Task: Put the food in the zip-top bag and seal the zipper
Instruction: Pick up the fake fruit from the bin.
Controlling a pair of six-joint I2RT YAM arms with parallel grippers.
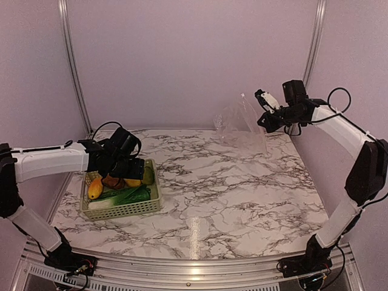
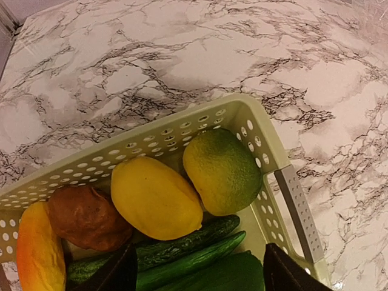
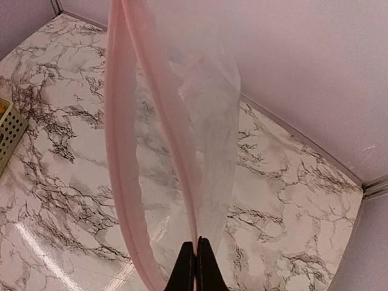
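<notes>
Clear floppy plastic zip-top bag (image 1: pixel 242 124) hangs pinched in closed right tool (image 3: pixel 195 267), one o'clock; open left tool (image 2: pixel 203 276), nine o'clock, should next grasp green-yellow mango.

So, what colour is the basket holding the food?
The basket is pale green; left wrist view shows it best.

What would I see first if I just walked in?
Probably the bright toy food in the basket at the left of the table, with the left hand open just above it. Then the clear bag held up at the far right, pinched by the shut right hand.
</notes>
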